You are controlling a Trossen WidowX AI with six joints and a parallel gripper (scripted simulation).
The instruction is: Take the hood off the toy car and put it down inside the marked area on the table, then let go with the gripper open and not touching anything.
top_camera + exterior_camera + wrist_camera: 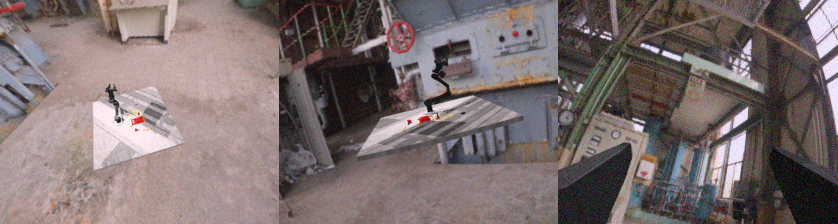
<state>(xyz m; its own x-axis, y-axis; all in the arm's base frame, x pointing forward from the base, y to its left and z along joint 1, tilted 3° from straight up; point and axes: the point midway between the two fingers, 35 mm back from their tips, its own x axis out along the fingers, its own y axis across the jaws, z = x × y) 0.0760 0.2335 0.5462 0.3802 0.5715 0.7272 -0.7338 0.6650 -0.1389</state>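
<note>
The toy car (136, 121) (424, 119) shows as a small red body with yellow edges on the table (107, 139) (386, 132). The hood cannot be told apart from the car at this size. A yellow outline (134, 109) (450, 114), seemingly the marked area, lies beside the car, toward the back in the top view. My gripper (112, 85) (441, 58) (703, 152) is open and empty. It is high above the table, well away from the car, with its fingers pointing away from the tabletop.
A small red piece (138, 114) (438, 117) stands between the car and the outline. Another red piece (136, 129) (409, 121) and a thin orange stick (148, 129) (404, 129) lie on the car's other side. A small dark object (136, 104) (463, 112) lies beyond the outline.
</note>
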